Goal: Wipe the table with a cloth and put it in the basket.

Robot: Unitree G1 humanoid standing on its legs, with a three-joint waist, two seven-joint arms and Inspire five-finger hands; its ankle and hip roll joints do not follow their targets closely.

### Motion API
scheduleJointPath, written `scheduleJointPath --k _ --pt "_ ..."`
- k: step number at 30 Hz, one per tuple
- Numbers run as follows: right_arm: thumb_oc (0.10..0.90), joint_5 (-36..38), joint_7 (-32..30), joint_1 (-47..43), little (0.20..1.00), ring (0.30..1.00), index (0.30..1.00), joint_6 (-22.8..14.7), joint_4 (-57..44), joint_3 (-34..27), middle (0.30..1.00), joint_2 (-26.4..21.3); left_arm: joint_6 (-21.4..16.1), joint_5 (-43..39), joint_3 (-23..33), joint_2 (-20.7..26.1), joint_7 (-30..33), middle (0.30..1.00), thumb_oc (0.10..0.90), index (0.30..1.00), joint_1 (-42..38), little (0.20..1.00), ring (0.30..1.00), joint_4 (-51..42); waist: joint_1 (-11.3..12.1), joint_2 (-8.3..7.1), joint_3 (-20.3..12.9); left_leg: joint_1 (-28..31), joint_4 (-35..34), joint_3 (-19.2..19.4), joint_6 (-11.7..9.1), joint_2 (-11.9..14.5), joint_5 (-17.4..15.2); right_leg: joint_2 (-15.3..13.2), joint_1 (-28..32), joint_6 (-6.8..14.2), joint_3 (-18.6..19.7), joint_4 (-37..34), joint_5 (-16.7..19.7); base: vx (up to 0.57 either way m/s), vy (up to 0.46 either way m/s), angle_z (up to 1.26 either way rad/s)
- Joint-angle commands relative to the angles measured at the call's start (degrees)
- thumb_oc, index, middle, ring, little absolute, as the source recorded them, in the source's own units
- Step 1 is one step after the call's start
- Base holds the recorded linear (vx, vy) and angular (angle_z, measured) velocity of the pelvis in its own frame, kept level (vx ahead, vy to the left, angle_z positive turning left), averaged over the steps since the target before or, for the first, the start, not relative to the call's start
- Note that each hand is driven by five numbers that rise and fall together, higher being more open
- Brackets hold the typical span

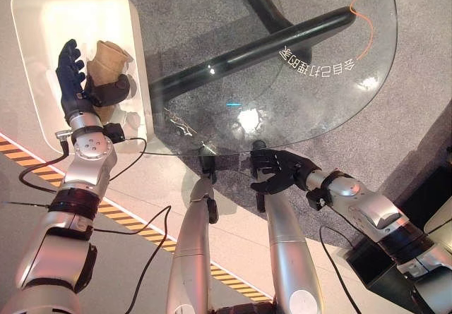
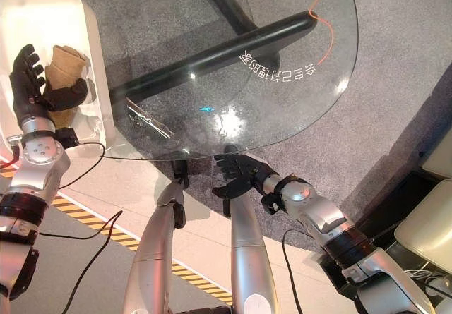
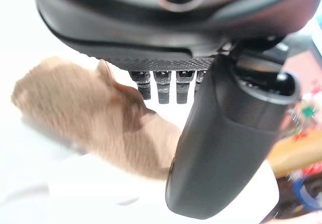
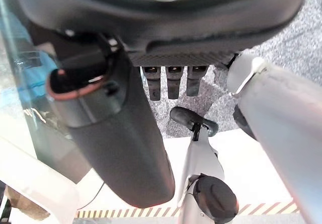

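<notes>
A crumpled tan cloth [image 1: 108, 58] lies inside the white basket [image 1: 49, 25] at the left, on the glass table [image 1: 296, 102]. My left hand [image 1: 70, 81] hovers over the basket, open, with its fingers straight and its thumb [image 3: 226, 148] reaching across in front of the cloth [image 3: 85, 113] without closing on it. My right hand [image 1: 282, 171] hangs open at the table's near edge, just below the glass rim, holding nothing; its thumb [image 4: 121, 148] is relaxed.
Black table legs [image 1: 247, 49] show through the round glass top. An orange cord [image 1: 367, 25] runs on the glass top at the far right. A yellow-black hazard stripe [image 1: 127, 219] crosses the floor near me. A pale object [image 2: 431, 229] stands at the right.
</notes>
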Motion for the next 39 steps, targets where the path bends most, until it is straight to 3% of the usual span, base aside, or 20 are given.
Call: scheduleJointPath --k 1,7,11,14,17,19,22,25,27,30,31,39 --pt "0.800 -1.03 1.34 4.80 0.900 0.900 0.900 -2.66 -7.82 -2.44 0.900 2.24 -6.64 5.58 7.47 2.99 7.32 0.900 0.800 0.900 1.53 0.900 0.900 -2.35 1.58 0.27 -1.39 5.11 1.12 0.81 0.54 -4.50 -5.46 3.28 5.96 0.80 1.02 -5.84 -0.33 -0.04 -0.072 0.01" --pt "0.800 -1.91 2.47 9.52 0.900 0.900 0.900 -4.51 -7.63 -4.53 0.900 2.81 -7.26 13.81 13.47 6.19 14.66 0.900 0.800 0.900 7.18 0.900 0.900 -5.20 2.80 0.04 -1.39 13.72 -1.35 -0.03 -0.19 -4.03 -5.53 2.62 14.82 0.62 -0.89 -7.59 -1.81 -0.05 -0.110 0.01" --pt "0.800 -3.66 1.91 12.39 0.900 0.900 0.900 -7.39 -4.66 -5.54 0.900 3.01 -9.33 11.32 15.08 6.79 7.36 0.900 0.800 0.900 10.47 0.900 0.900 -5.84 3.48 -0.66 -1.39 20.25 -3.73 -0.87 -0.79 -3.53 -5.30 2.37 21.83 0.61 -2.08 -9.65 -2.42 -0.06 -0.169 0.05" --pt "0.800 -5.61 0.15 15.69 0.900 0.900 0.900 -9.11 -3.04 -7.04 0.900 4.28 -8.32 13.46 15.24 5.15 3.45 0.900 0.800 0.900 15.64 0.900 0.900 -9.21 4.01 -1.27 -1.57 24.91 -5.84 -1.43 -1.00 -3.12 -5.09 2.06 26.71 0.93 -2.61 -11.15 -2.57 -0.03 -0.167 0.05" --pt "0.800 -6.10 0.31 20.25 0.900 0.900 0.900 -11.82 -0.14 -8.97 0.900 7.08 -7.45 9.94 15.17 1.14 -3.96 0.900 0.800 0.900 23.00 0.900 0.900 -13.87 4.34 -1.90 -4.00 28.83 -8.91 -2.24 -0.97 -2.88 -4.89 1.83 30.99 1.34 -3.02 -13.58 -2.62 0.01 -0.162 0.05" --pt "0.800 -5.79 -0.84 24.74 0.900 0.900 0.900 -12.93 4.40 -11.06 0.900 11.73 -5.66 7.91 12.48 -5.27 -10.38 0.900 0.800 0.900 30.52 0.900 0.900 -17.91 4.57 -2.20 -7.24 32.88 -12.33 -3.12 -1.03 -2.31 -4.69 2.01 35.45 1.63 -3.20 -16.31 -2.67 0.05 -0.217 -0.01" --pt "0.800 -5.80 -1.23 26.91 0.900 0.900 0.900 -14.00 7.53 -11.82 0.900 13.70 -4.50 4.93 10.58 -8.20 -14.75 0.900 0.800 0.900 33.87 0.900 0.900 -17.94 4.61 -2.03 -8.78 34.91 -13.69 -3.54 -1.11 -1.95 -4.55 2.24 37.83 1.54 -3.46 -17.75 -2.60 0.03 -0.139 -0.01" --pt "0.800 -3.08 -3.46 29.92 0.900 0.900 0.900 -14.78 16.05 -13.99 0.900 17.49 -2.98 5.53 4.57 -14.42 -21.97 0.900 0.800 0.900 39.53 0.900 0.900 -13.57 5.02 -1.82 -12.68 38.48 -15.42 -4.46 -1.20 -1.14 -4.19 2.53 42.36 1.26 -4.26 -20.02 -2.10 0.04 -0.176 0.11" --pt "0.800 -0.91 -5.27 30.49 0.900 0.900 0.900 -13.77 22.38 -14.46 0.900 19.77 0.48 5.86 1.04 -17.02 -27.86 0.900 0.800 0.900 42.05 0.900 0.900 -9.15 5.41 -1.80 -15.34 41.04 -16.53 -4.59 -1.39 -0.55 -4.01 2.55 45.51 1.13 -5.02 -21.56 -1.75 0.09 -0.147 0.16" --pt "0.800 1.51 -4.56 29.82 0.900 0.900 0.900 -13.37 28.64 -14.59 0.900 21.52 3.11 6.55 -2.33 -18.99 -30.54 0.900 0.800 0.900 42.72 0.900 0.900 -4.21 5.50 -1.72 -17.54 43.25 -17.68 -4.33 -1.49 0.01 -3.92 2.68 47.95 1.18 -5.46 -22.90 -1.59 0.08 -0.101 0.01" --pt "0.800 4.83 -3.86 28.73 0.900 0.900 0.900 -14.11 36.38 -15.20 0.900 23.22 4.58 6.31 -4.80 -20.92 -31.61 0.900 0.800 0.900 42.57 0.900 0.900 1.65 5.40 -1.55 -19.16 44.82 -18.49 -3.88 -1.69 0.58 -3.84 2.83 49.66 1.24 -5.62 -23.85 -1.55 0.07 -0.105 -0.04" --pt "0.800 1.72 0.16 25.45 0.900 0.900 0.900 -17.72 57.53 -16.94 0.900 26.79 6.84 3.55 -5.23 -27.81 -30.29 0.900 0.800 0.900 38.76 0.900 0.900 25.02 4.77 -1.32 -22.12 48.65 -19.93 -2.00 -2.30 2.09 -4.43 2.67 53.67 1.66 -5.73 -26.83 -1.21 0.03 -0.049 -0.09"
